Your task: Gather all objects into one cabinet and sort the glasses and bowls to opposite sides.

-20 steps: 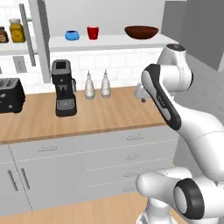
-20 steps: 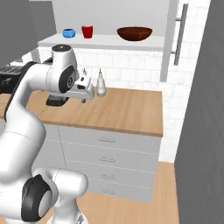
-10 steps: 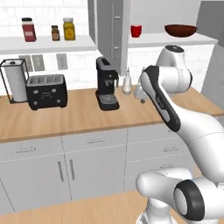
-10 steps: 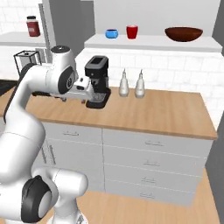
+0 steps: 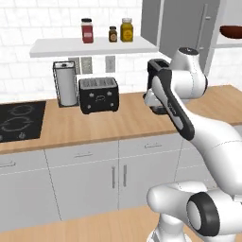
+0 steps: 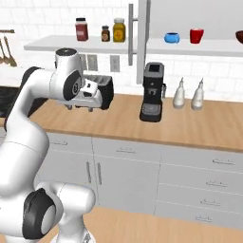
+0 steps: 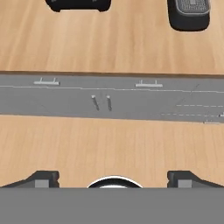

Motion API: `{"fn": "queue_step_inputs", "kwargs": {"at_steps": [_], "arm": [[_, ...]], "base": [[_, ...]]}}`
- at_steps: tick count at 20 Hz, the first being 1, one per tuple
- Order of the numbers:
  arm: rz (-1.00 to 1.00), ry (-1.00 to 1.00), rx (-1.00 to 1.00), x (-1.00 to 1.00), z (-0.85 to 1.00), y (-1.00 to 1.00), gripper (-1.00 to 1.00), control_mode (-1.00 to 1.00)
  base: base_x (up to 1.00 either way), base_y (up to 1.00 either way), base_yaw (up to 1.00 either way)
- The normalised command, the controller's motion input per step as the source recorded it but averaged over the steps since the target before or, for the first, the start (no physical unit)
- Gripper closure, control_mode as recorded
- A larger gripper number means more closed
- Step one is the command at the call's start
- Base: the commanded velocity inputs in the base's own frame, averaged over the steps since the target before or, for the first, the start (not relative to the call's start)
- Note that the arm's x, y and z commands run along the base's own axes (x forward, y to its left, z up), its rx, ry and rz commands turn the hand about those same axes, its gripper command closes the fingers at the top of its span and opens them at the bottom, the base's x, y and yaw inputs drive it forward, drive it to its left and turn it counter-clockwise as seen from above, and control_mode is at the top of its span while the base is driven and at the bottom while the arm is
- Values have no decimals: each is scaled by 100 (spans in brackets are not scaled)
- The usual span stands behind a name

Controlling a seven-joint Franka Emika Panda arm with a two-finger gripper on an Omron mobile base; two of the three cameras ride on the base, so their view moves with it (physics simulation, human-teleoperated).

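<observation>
Wooden desk (image 6: pixel 190 123) runs across the middle of the right base view, and the cabinet (image 6: pixel 199 47) sits upper right holding the blue mug (image 6: pixel 172 37) and red cup (image 6: pixel 196 35), the dark bowl (image 5: pixel 231 31) at the far upper right of the left base view. The gripper (image 7: pixel 113 179), fingers apart and holding nothing, hangs over the floor, so the base should stop squarely before reaching, I judge. Compared with a second ago, both base views have slid sideways, bringing toaster (image 5: pixel 98 94) and hob (image 5: pixel 19 120) into frame.

Wooden counter (image 6: pixel 199 126) and white shelves

Counter: toaster (image 5: pixel 98 95), coffee machine (image 6: pixel 153 92), 2 white bottles (image 6: pixel 179 93). Cabinet floor (image 6: pixel 199 48): blue mug (image 6: pixel 172 37), red cup (image 6: pixel 196 35).
</observation>
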Motion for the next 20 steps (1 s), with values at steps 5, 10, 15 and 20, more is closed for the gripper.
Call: {"fn": "queue_step_inputs", "kwargs": {"at_steps": [5,10,15,20], "arm": [[0,0,0,0,0,0,-100,100],[0,0,0,0,0,0,-100,100],[0,0,0,0,0,0,-100,100],[0,0,0,0,0,0,-100,100]], "base": [[-4,100,0],[-8,100,0],[-7,100,0],[-10,100,0]]}}
